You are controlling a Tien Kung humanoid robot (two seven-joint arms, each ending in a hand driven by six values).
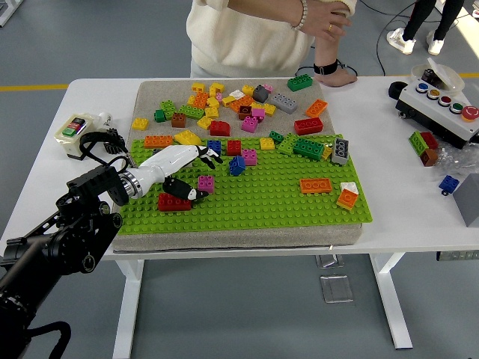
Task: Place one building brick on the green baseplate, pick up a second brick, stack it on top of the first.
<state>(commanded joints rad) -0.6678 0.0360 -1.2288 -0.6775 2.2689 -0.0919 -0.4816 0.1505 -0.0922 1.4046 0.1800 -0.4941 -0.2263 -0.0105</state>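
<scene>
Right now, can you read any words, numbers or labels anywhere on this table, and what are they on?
None can be read.
The white button box at the table's left: any marking is too small to read.
The box with coloured buttons at the right: no readable labels.
The bricks and green baseplate: no print visible.

White table (389, 142) carries grey mat (153, 101), button box (440, 105), small switch box (75, 133).
</scene>
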